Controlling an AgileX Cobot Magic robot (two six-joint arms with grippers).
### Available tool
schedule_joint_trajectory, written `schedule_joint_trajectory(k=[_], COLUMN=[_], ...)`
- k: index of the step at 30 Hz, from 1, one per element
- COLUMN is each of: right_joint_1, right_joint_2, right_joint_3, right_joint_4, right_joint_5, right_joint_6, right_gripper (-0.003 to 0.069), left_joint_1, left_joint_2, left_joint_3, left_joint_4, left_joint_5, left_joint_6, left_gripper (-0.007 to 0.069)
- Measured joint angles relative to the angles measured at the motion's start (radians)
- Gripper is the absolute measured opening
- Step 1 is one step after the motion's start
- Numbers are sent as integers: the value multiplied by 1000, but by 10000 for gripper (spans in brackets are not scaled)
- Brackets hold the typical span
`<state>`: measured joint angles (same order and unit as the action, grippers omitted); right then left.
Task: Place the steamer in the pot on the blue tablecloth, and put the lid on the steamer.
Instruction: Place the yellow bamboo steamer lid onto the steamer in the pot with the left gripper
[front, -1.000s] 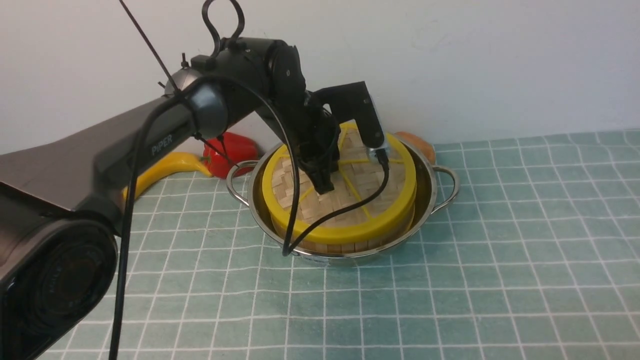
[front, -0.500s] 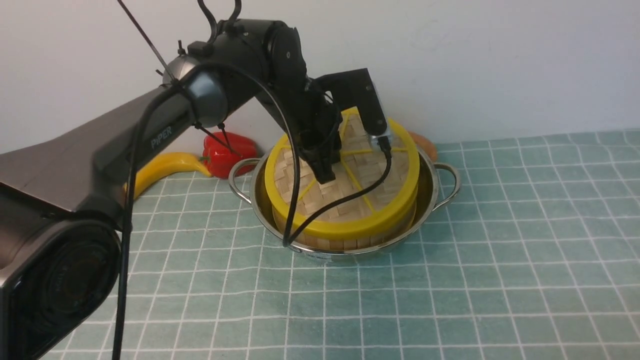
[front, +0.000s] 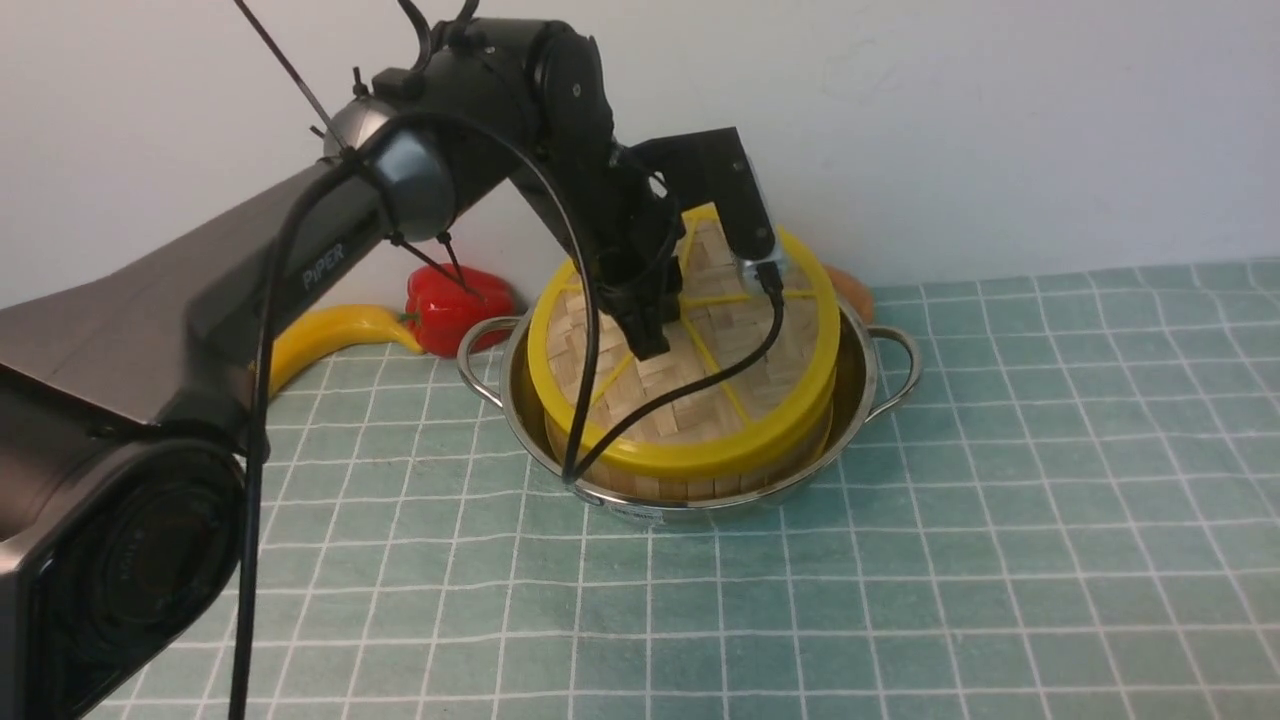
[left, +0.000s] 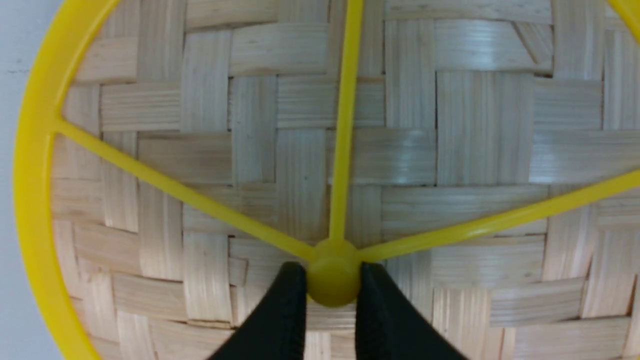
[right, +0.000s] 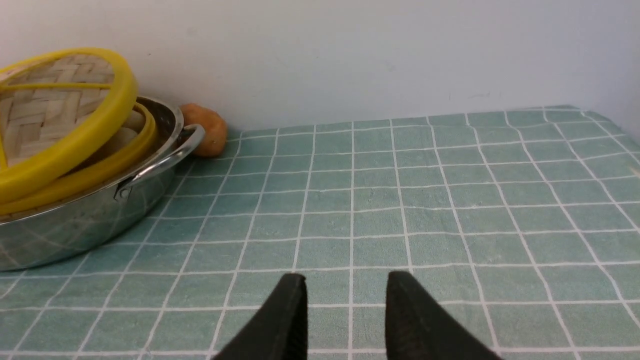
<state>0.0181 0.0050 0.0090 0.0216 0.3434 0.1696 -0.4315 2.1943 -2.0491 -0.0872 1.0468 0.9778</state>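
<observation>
I'm on the last step: my left gripper (left: 327, 287) is clenched on the hub of the lid (front: 690, 370), which tilts over the steamer (front: 690, 485), near edge down on its rim, far edge raised; the steamer already sits in the pot (front: 860, 400) toward the blue tablecloth's (front: 900, 580) far edge. Next, I judge, level the lid, lower it and let go. My right gripper (right: 345, 300) hangs released over bare cloth.

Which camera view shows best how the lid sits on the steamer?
The right wrist view: the lid is tilted, its far edge raised off the steamer. The front view shows the tilt less clearly. The left wrist view shows only its top.
</observation>
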Motion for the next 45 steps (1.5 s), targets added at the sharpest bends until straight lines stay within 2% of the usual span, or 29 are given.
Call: schedule_joint_trajectory(k=[13, 45], right_joint_1=[0, 0], right_joint_2=[0, 0], right_joint_3=[0, 0], right_joint_4=[0, 0], right_joint_5=[0, 0], right_joint_6=[0, 0], right_gripper=[243, 243], left_joint_1=[0, 0], left_joint_2=[10, 47], left_joint_3=[-31, -31], left_joint_4=[-3, 0], left_joint_5=[29, -25], left_joint_6=[1, 9], left_gripper=[116, 116])
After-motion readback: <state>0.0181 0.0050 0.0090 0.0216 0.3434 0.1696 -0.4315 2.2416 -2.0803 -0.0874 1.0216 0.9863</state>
